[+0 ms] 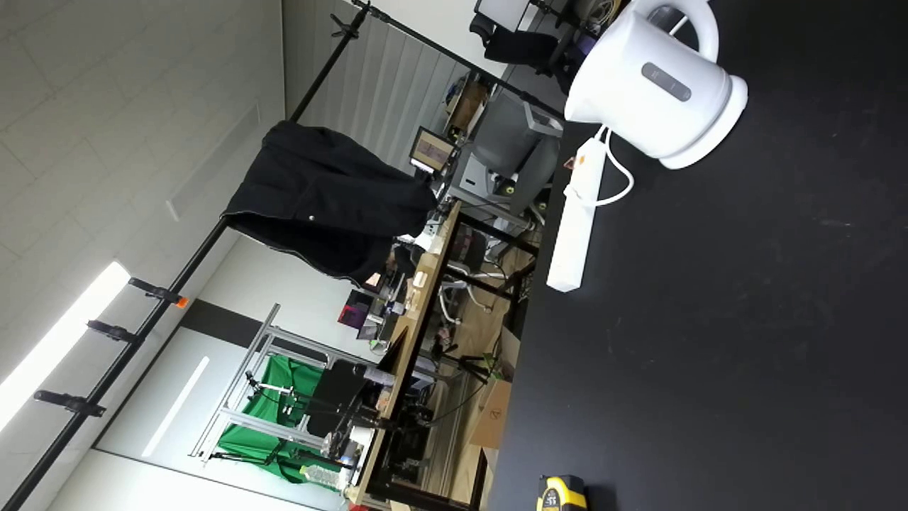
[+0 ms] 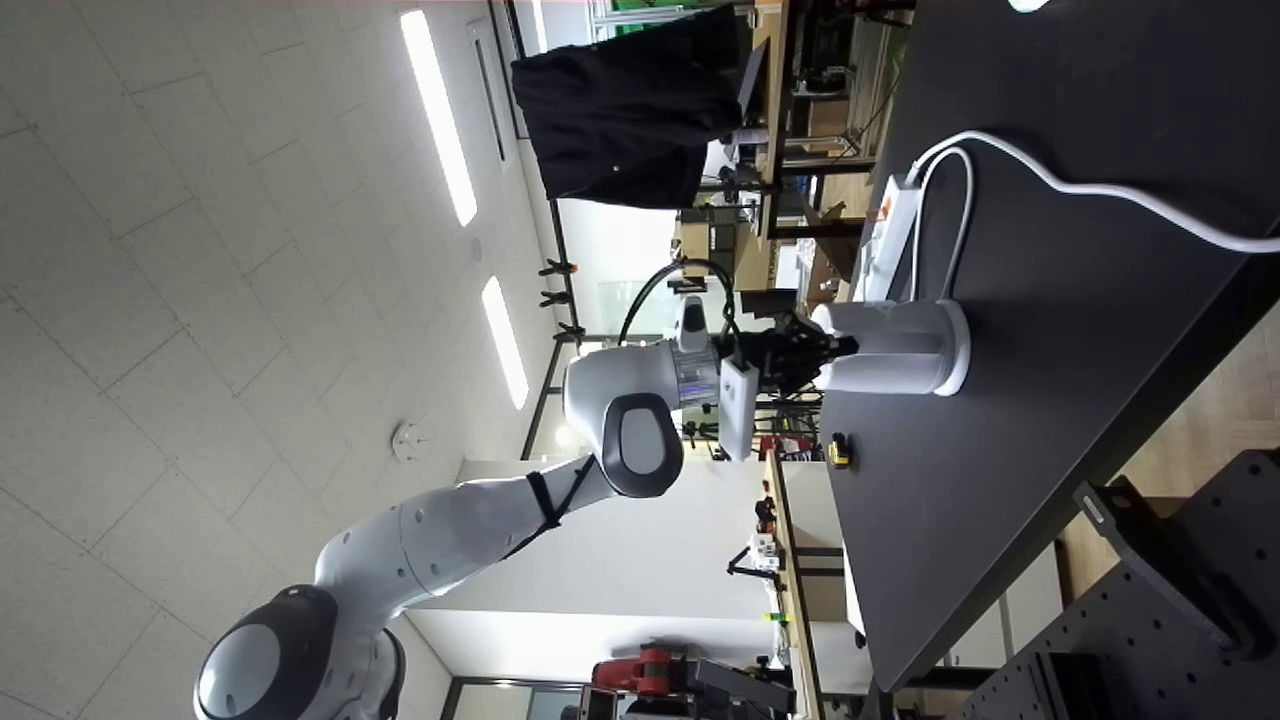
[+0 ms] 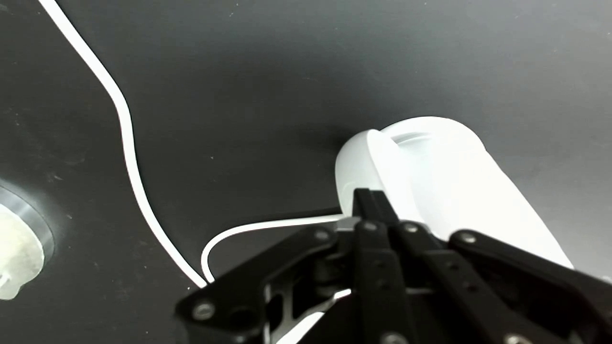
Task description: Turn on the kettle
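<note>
The white kettle (image 1: 638,92) stands on the dark table (image 1: 709,341), its loop handle at the upper right of an exterior view and a grey mark on its side. It also shows in an exterior view (image 2: 900,345) and in the wrist view (image 3: 473,191). My gripper (image 2: 850,346) is at the kettle's upper part there. In the wrist view the gripper (image 3: 375,192) has its two black fingertips together, nothing between them, in front of the kettle's handle side. Whether the tips touch the kettle I cannot tell. The gripper is out of view in an exterior view. No switch is clearly visible.
A long white power strip (image 1: 578,220) lies beside the kettle, with a white cord (image 2: 1090,185) running across the table. A yellow and black tape measure (image 1: 562,493) sits near the table edge. A round pale object (image 3: 21,248) shows at the wrist view's left edge.
</note>
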`<state>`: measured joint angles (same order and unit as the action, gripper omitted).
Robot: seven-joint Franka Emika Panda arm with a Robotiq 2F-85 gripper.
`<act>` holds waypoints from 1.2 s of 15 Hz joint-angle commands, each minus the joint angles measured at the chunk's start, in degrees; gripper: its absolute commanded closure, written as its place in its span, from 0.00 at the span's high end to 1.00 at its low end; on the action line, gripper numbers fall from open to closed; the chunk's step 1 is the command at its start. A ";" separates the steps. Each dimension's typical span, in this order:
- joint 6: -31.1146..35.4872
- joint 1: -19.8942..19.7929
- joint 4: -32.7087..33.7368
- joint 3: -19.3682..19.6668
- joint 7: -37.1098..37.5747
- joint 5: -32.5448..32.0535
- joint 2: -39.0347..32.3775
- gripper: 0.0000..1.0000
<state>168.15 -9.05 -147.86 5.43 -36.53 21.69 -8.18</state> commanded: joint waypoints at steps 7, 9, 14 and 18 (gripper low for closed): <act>-0.24 1.54 2.12 0.36 3.35 2.65 -3.61 0.00; -0.88 2.72 1.33 3.72 7.98 -4.12 -0.82 0.00; -2.79 1.50 -0.87 7.32 23.72 -26.87 8.64 0.00; -6.82 -0.96 -1.61 6.34 29.80 -36.20 17.53 0.00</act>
<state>165.14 -8.46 -147.77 12.48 -12.05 -8.68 1.46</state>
